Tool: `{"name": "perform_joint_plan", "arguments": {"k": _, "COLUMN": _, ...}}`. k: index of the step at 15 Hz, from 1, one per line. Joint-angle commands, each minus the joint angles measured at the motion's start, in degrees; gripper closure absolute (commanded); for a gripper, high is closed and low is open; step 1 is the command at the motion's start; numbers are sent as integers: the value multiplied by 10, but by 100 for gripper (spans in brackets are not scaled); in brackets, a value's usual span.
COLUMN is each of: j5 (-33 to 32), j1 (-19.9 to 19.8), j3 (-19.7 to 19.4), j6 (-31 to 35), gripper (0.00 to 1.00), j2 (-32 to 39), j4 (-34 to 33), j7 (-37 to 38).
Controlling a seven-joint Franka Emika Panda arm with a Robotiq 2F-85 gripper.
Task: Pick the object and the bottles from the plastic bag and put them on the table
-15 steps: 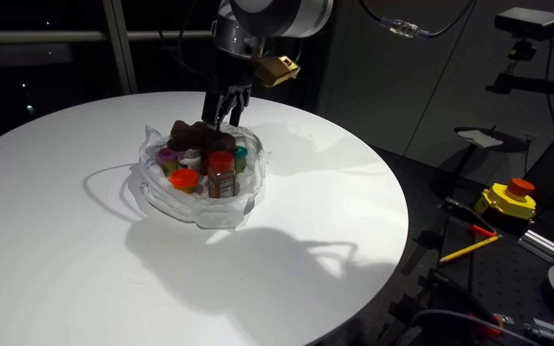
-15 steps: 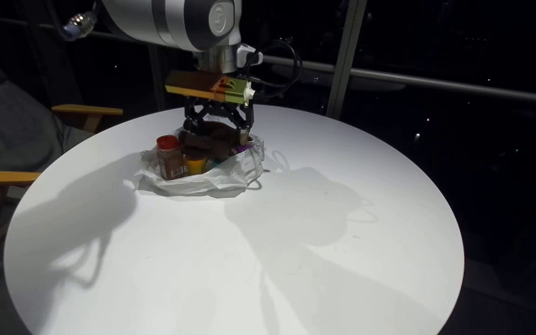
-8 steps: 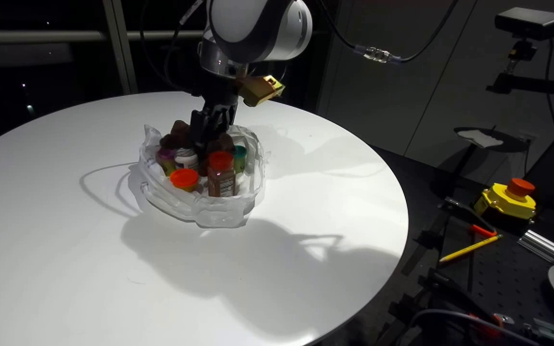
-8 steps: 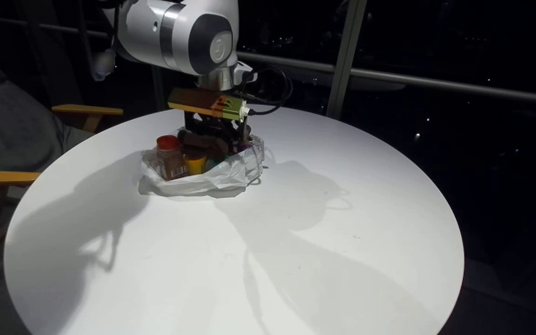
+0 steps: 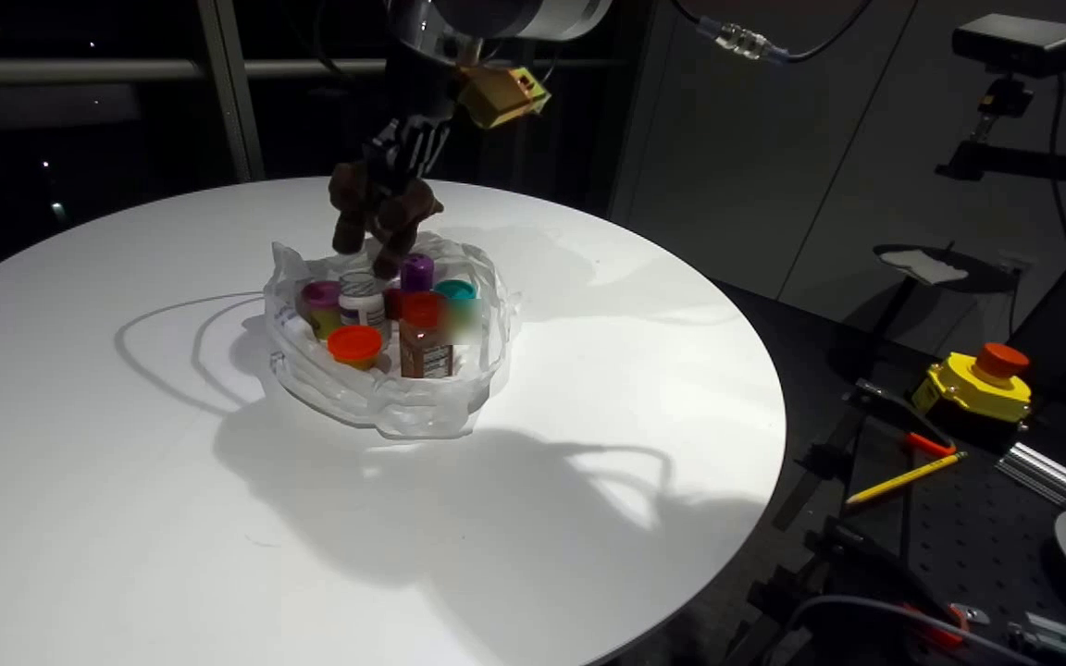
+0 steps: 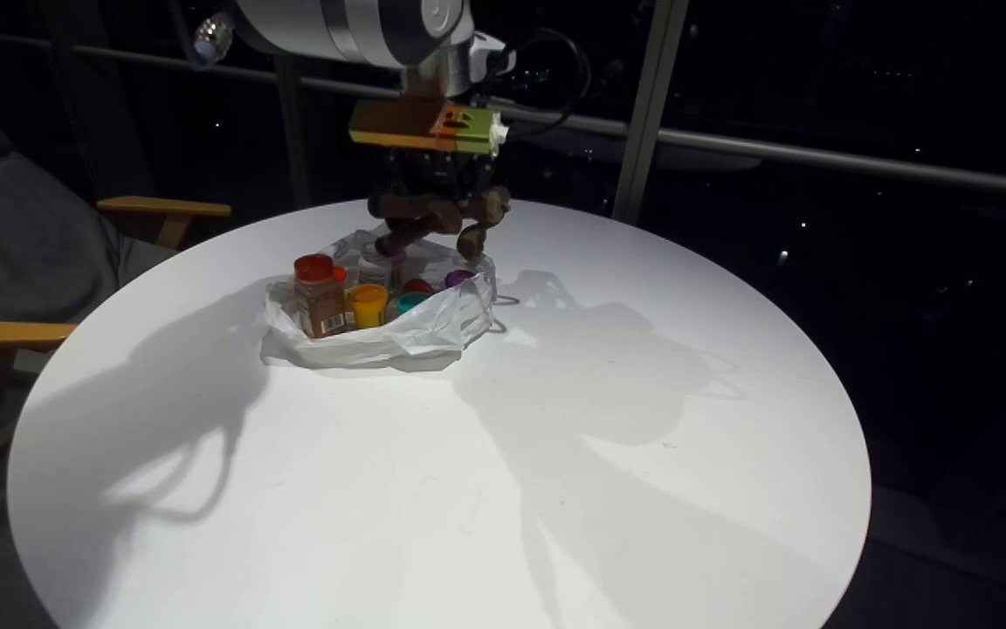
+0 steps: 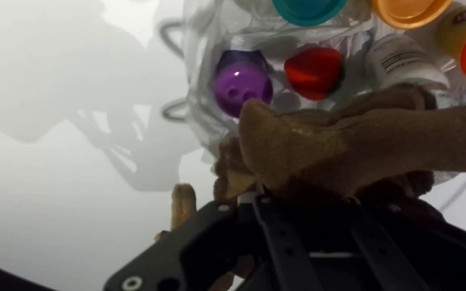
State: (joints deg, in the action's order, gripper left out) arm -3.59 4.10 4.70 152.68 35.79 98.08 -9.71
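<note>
The object (image 5: pixel 408 205), a dark brown plush-like lumpy thing with dangling limbs, hangs in the air over the back of the plastic bag (image 5: pixel 422 412). My gripper (image 6: pixel 444 188) is shut on it; in the wrist view its brown body (image 7: pixel 318 149) covers the fingertips. Inside the open whitish bag stand several bottles: a brown-filled one with a red cap (image 6: pixel 321 301), a white one (image 5: pixel 362 310), an orange-capped one (image 5: pixel 354 342), a teal-capped one (image 5: pixel 455 290), and a purple-capped one (image 7: pixel 243 89). A red item (image 7: pixel 314 72) lies between them. The bag rests on the white table (image 5: pixel 126 509).
A wooden chair arm (image 6: pixel 10 332) stands close to the table's edge. Beyond the round table, a dark side bench carries a yellow box with a red button (image 5: pixel 973 388) and a yellow pencil (image 5: pixel 906 478). A camera (image 5: pixel 1023 44) sits on a stand behind.
My gripper went down into the bag, closed on the object and rose with it. Purple and red items beneath it are now uncovered. The other bottles stay nearly where they were.
</note>
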Motion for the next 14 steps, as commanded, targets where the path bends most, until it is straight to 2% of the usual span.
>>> {"name": "perform_joint_plan", "arguments": {"k": 1, "j5": -28, "j1": 0, "j3": -25, "j6": 14, "gripper": 98, "j2": -78, "j4": 56, "j7": 9}}
{"name": "perform_joint_plan", "arguments": {"k": 2, "j5": -30, "j1": -5, "j3": -29, "j6": 9, "gripper": 95, "j2": -93, "j4": 68, "j7": 5}}
{"name": "perform_joint_plan", "arguments": {"k": 7, "j5": -52, "j1": -28, "j3": -72, "j6": 14, "gripper": 96, "j2": -123, "j4": 127, "j7": 13}}
{"name": "perform_joint_plan", "arguments": {"k": 12, "j5": -76, "j1": -55, "j3": -120, "j6": 14, "gripper": 96, "j2": -95, "j4": 139, "j7": 26}}
{"name": "perform_joint_plan", "arguments": {"k": 14, "j5": -68, "j1": -66, "j3": -120, "j6": 25, "gripper": 95, "j2": -72, "j4": 143, "j7": 27}}
